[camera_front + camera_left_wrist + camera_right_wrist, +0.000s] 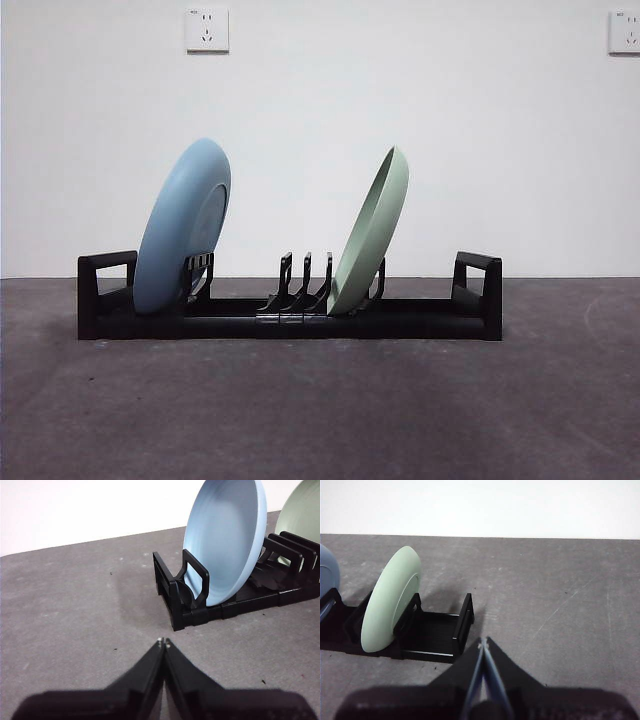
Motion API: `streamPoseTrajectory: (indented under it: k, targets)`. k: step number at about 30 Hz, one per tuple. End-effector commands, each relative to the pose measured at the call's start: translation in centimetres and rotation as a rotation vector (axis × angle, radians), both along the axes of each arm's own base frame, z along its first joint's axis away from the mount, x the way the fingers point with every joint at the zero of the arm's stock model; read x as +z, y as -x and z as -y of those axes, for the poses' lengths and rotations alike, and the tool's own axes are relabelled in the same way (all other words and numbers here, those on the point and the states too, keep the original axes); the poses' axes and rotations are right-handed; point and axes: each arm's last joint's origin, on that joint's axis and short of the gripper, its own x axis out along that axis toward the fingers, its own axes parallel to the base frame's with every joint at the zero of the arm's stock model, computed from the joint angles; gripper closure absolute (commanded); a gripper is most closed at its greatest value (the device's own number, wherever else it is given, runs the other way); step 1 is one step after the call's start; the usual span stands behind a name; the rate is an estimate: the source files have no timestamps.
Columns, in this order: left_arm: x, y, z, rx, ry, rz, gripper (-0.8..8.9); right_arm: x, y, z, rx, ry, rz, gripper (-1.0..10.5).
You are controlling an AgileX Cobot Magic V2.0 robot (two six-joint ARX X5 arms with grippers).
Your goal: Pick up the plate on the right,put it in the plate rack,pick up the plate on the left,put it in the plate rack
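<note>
The plate rack point(290, 318) sits lengthwise on the dark grey surface point(320, 410), a boxy loop handle at each end, and it carries both plates on edge. The blue plate point(182, 226) stands in the slots next to one end handle, tilted so its upper rim leans toward the middle of the rack; its lower rim rests in the rack base just inside that handle. The green plate point(371, 232) stands further along, past three bare divider prongs point(300, 283) at the rack's middle — it leans the same way as the blue one and stays well apart from it.

The left hand point(163, 641) hovers over bare surface just off the rack's blue-plate end, not touching the rack, its two black jaws pressed together at the tips and holding nothing. The right hand point(483, 640) hovers near the rack's opposite end handle point(464, 619), beside the green plate's end — its jaws likewise closed tip to tip with nothing between them.
</note>
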Motion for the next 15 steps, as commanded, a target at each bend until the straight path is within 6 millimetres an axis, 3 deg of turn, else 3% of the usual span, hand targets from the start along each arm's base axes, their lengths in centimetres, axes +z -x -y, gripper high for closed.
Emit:
streamPoseTrajectory:
  k: [1, 9, 15]
  targets:
    - [-0.4, -0.1, 0.0, 0.006, 0.006, -0.01, 8.16, -0.1, 0.0, 0.0, -0.004, -0.008, 0.001, 9.4]
    - [-0.4, -0.1, 0.0, 0.006, 0.006, -0.01, 8.16, -0.5, 1.0, 0.4, -0.002, 0.035, 0.05, 9.4]
    - [-0.4, -0.1, 0.0, 0.006, 0.006, -0.01, 8.16, -4.3, 1.9, 0.6, 0.069, -0.007, 0.154, 9.4]
